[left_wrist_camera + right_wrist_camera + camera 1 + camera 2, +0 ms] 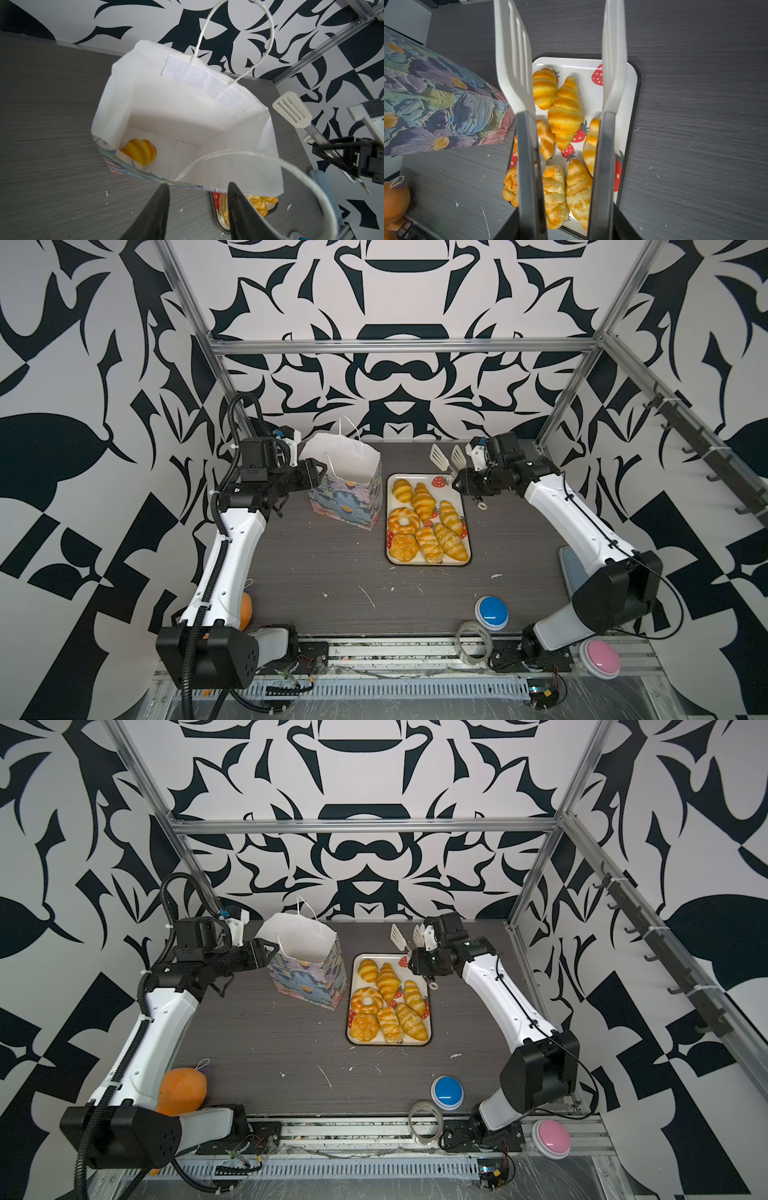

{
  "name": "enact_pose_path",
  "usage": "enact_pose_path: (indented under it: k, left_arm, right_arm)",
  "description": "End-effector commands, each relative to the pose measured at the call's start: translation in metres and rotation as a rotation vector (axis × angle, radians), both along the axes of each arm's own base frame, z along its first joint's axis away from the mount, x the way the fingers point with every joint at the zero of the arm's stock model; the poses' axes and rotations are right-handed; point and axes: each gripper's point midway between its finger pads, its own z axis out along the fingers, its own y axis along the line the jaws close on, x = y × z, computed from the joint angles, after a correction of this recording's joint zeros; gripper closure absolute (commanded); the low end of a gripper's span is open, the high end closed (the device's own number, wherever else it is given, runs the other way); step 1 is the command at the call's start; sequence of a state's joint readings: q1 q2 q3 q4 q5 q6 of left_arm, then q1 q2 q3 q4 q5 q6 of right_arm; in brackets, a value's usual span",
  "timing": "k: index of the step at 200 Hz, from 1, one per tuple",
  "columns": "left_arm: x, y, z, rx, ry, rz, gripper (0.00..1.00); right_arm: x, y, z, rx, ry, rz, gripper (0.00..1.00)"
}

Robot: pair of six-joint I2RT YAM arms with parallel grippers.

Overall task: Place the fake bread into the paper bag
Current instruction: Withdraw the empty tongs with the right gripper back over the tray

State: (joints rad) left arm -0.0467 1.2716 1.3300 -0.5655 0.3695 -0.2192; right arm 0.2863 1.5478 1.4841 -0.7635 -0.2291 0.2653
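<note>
The paper bag (pixel 347 506) (pixel 307 986) stands upright and open at the back left of the table; its outside is printed with flowers (pixel 436 104). One piece of fake bread (pixel 140 151) lies on its white bottom. Several more fake breads (pixel 424 526) (pixel 564 112) lie on a strawberry-printed tray (pixel 392 506) right of the bag. My left gripper (pixel 320 472) (pixel 198 185) is open, its tips at the bag's left rim, with nothing between them. My right gripper (pixel 459 483) (pixel 566 209) is part open, holding white-tipped tongs (pixel 446 458) (pixel 512 62). The tongs are spread and empty above the tray's far end.
An orange plush toy (pixel 183 1090) sits at the front left beside the left arm. A blue button (pixel 491 612), a tape roll (pixel 473 641) and a pink button (pixel 600 657) lie along the front right. Aluminium frame posts stand at the back corners.
</note>
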Motion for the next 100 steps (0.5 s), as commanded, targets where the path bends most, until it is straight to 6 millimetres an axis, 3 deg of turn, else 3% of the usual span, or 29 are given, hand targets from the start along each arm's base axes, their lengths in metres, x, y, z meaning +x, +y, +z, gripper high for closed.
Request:
enact_pose_path:
  k: [1, 100]
  left_arm:
    - [0.008, 0.001, -0.002, 0.042, 0.014, 0.004, 0.52]
    - [0.026, -0.007, -0.011, 0.047, 0.044, -0.033, 0.51]
  right_arm:
    - [0.007, 0.003, 0.023, 0.053, -0.077, 0.000, 0.49]
    - [0.006, 0.006, 0.016, 0.092, -0.068, 0.006, 0.49]
